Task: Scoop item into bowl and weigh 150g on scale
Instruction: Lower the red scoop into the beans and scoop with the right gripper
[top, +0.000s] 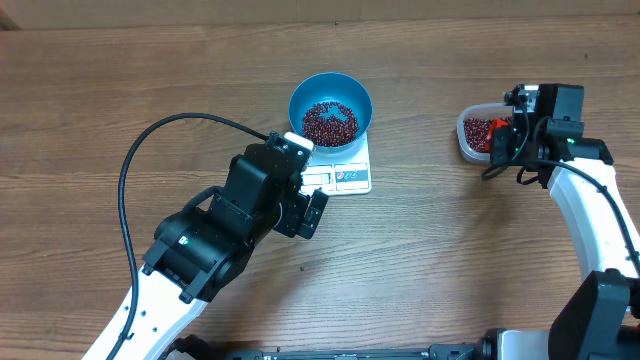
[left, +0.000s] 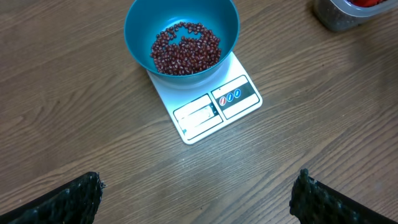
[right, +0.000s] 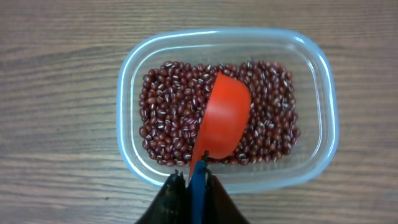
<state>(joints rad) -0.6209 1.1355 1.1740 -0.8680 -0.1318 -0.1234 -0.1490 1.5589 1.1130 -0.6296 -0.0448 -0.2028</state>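
surface: a brown wood-grain table (top: 120, 80), planks running left to right, with a plain pale strip along the far edge. no other room detail is visible.

a white kitchen scale (top: 345, 177) sits near the table's centre. a blue bowl (top: 330, 85) rests on it, holding a shallow heap of red-brown beans (top: 329, 123).

well apart to the right stands a clear plastic tub (right: 127, 81), also filled with beans. a red scoop (right: 225, 118) lies on them.

right gripper (right: 198, 186): fingers pressed together, pinching the scoop's handle at the tub's near rim.

left gripper (left: 196, 190): fingers spread wide, holding nothing, above bare wood near the scale's display edge.
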